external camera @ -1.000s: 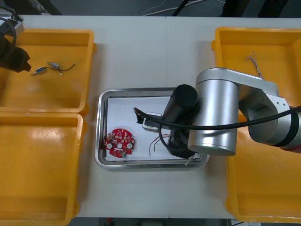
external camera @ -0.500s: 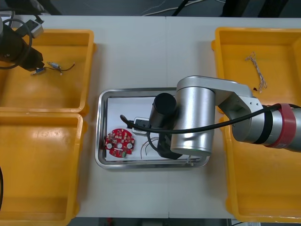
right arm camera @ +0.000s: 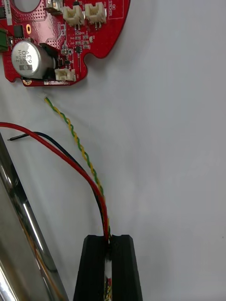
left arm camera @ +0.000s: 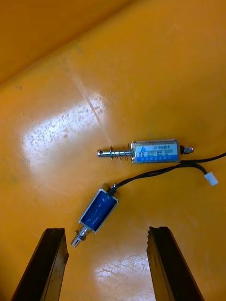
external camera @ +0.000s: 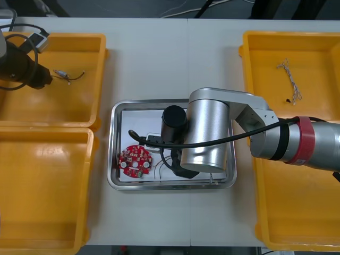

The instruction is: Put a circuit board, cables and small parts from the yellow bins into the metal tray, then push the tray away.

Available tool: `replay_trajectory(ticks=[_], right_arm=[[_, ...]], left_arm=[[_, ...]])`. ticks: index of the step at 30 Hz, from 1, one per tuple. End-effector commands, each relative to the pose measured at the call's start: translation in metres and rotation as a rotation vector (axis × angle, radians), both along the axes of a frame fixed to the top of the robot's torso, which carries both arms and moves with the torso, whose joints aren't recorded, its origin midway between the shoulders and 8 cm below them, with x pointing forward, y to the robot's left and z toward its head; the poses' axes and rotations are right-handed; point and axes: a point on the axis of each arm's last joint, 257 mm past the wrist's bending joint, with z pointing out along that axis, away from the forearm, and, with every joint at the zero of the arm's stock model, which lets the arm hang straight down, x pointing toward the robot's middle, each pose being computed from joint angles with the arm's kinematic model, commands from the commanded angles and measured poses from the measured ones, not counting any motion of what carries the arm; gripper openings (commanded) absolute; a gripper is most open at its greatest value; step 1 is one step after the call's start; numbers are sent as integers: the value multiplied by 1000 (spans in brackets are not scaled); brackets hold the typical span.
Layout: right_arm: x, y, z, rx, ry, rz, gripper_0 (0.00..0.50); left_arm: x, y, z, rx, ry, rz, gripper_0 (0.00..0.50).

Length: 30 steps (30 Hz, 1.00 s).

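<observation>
On the light tabletop (external camera: 159, 64), the metal tray (external camera: 114, 159) has a shiny rim and a white floor. The right fingers (right arm camera: 123, 263) are clenched on thin cables (right arm camera: 82, 151), which run straight ahead of the tips. The twisted yellow-green pair ends just short of the round red circuit board (right arm camera: 52, 42). The left fingers (left arm camera: 52, 258) stand released over a glossy yellow bin (left arm camera: 141, 70). A blue-wrapped small metal part (left arm camera: 98, 214) lies slanted just ahead between them.

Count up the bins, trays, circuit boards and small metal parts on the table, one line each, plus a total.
Yellow bins: 4
Metal tray: 1
Red circuit board: 1, in the tray
Small metal parts: 2, in the far left bin below the open left gripper
Total: 8
The right gripper holds cables in the tray.
</observation>
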Motion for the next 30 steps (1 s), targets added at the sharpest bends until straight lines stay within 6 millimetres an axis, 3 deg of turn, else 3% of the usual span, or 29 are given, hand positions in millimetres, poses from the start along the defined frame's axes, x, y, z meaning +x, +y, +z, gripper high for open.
replay_trajectory(ticks=[1, 3, 5, 8, 17, 30], right_arm=[[3, 16, 12, -21, -41, 96, 223], [3, 16, 12, -21, -42, 97, 361], [2, 16, 12, -22, -41, 97, 420], [2, 15, 12, -20, -40, 89, 454], [8, 11, 33, 22, -32, 31, 464], [2, -21, 82, 87, 31, -154, 462]], left_arm=[[-5, 8, -17, 41, -8, -38, 500], [-9, 14, -27, 44, -4, -26, 500], [-10, 18, -31, 48, -9, -19, 500], [-11, 23, -35, 53, -12, -12, 500], [-9, 30, -37, 43, -25, 10, 500], [11, 21, -5, 16, -75, 9, 500]])
